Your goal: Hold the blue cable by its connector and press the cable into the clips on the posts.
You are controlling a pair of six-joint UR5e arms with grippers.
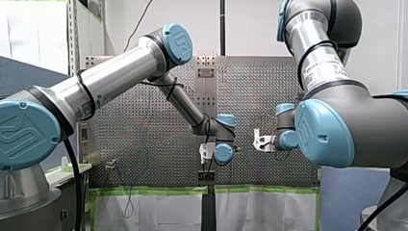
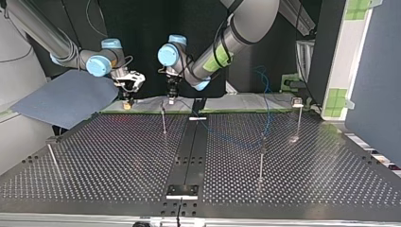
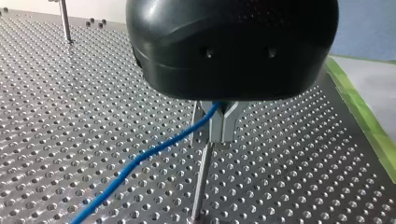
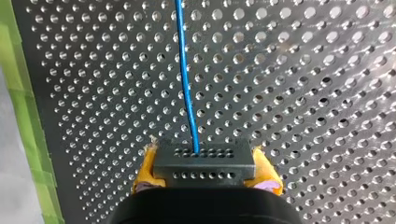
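Black connector [image 4: 204, 170] sits clamped in right hand [image 4: 204, 157].

The black block-shaped connector [image 4: 204, 164], its face dotted with rows of small holes, sits level between the yellow-padded fingers [image 4: 145, 171] of my right gripper [image 4: 204, 175]. From its middle the thin blue cable [image 4: 186, 79] runs straight ahead above the perforated desk [image 4: 303, 93]. In the left wrist view the cable slants down from beside the top of a slim metal post [image 3: 200, 184]; whether it sits in a clip cannot be told. Other upright posts stand well apart, with a small clip [image 2: 297, 101] topping one.
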